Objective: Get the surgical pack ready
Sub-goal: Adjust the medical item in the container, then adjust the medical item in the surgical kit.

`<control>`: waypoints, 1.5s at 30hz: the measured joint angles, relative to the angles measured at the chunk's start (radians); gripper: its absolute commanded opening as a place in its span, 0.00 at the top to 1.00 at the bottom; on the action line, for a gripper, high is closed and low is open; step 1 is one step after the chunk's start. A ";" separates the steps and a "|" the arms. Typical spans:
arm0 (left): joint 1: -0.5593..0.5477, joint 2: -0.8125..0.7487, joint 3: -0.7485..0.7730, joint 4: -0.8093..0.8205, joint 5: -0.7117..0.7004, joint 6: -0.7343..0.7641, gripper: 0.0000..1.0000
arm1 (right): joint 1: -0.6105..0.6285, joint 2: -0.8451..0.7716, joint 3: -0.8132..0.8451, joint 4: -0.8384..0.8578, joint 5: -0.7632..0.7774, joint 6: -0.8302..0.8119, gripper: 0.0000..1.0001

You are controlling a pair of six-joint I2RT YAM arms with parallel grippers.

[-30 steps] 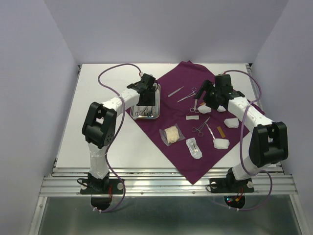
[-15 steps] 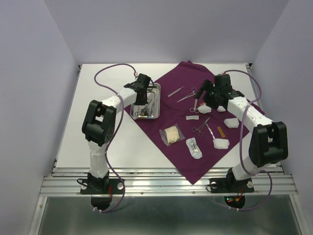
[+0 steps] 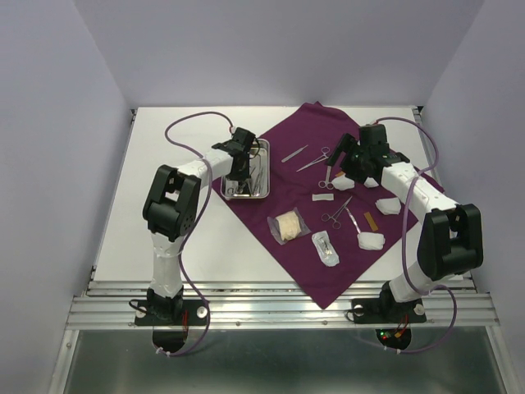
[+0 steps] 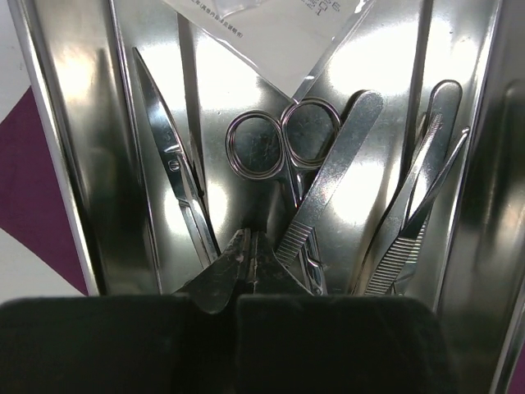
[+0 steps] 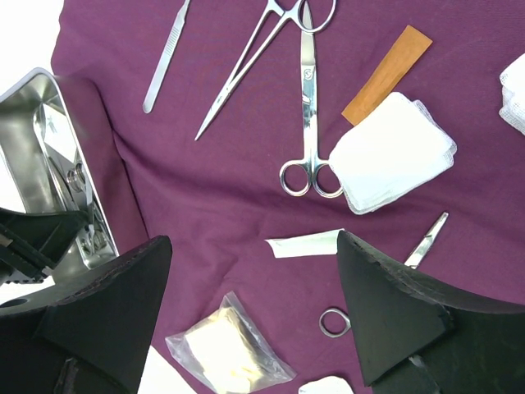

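The plum-purple cloth (image 3: 303,242) lies as a diamond on the white table. The steel tray (image 3: 267,168) rests on its left corner. My left gripper (image 3: 240,174) reaches down into the tray (image 4: 74,164). Its fingers (image 4: 238,263) are pressed together with nothing visible between them, amid scissors (image 4: 283,144), tweezers (image 4: 418,205) and a clear packet (image 4: 271,33). My right gripper (image 5: 253,246) hovers open above the cloth (image 5: 205,189). Scissors (image 5: 308,107), forceps (image 5: 254,61), a gauze pad (image 5: 392,152) and a clear packet (image 5: 225,349) lie under it.
More gauze pads (image 3: 372,240) (image 3: 387,205), a second packet (image 3: 326,248), another pair of forceps (image 3: 336,213), a flat steel handle (image 3: 294,153), a white strip (image 5: 303,244) and an orange strip (image 5: 387,74) are spread over the cloth. White walls enclose the table on three sides.
My left gripper has closed inside the tray and its wrist has shifted slightly. The right arm has not moved.
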 measured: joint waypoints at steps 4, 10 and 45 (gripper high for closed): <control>-0.008 -0.004 0.002 -0.012 0.018 0.003 1.00 | 0.000 0.000 0.000 0.000 0.001 0.002 0.13; -0.041 -0.034 0.002 -0.046 0.095 0.003 1.00 | 0.007 0.000 0.000 0.000 0.002 0.006 0.13; -0.047 -0.245 0.049 -0.018 0.075 0.044 0.97 | 0.081 0.167 0.140 -0.020 0.116 -0.017 0.36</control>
